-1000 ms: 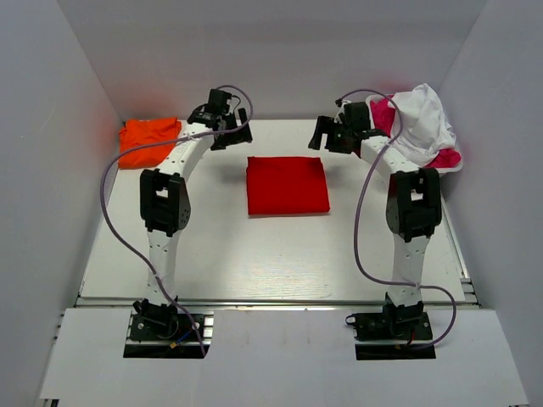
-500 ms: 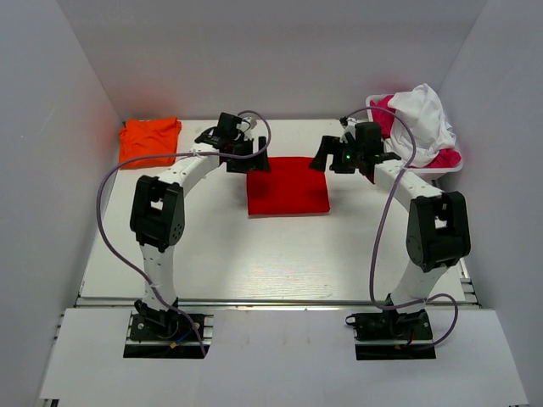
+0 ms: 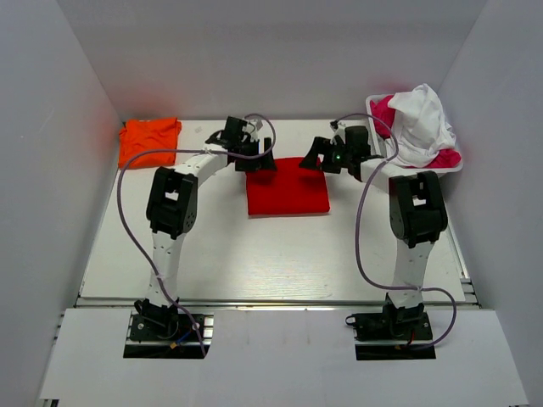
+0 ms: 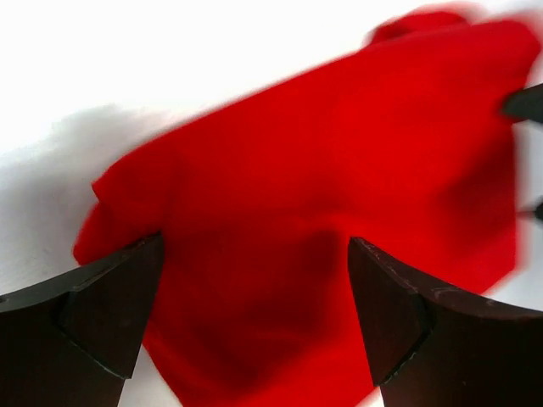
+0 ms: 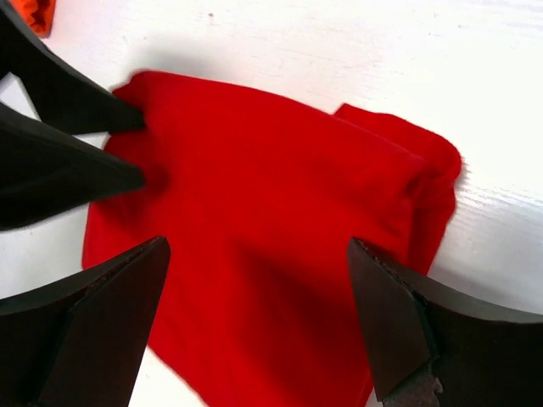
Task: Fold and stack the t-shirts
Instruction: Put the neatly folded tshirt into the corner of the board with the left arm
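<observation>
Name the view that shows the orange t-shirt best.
Top external: the whole orange t-shirt shows, far left, but for a purple cable across it. Right wrist catches only a sliver at its frame's top left corner; left wrist shows none of it.

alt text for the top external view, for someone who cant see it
A folded red t-shirt lies in the middle of a white table, with the left gripper and right gripper open at its far corners. An orange t-shirt lies at the far left, a pile of white and pink clothes at the far right.
</observation>
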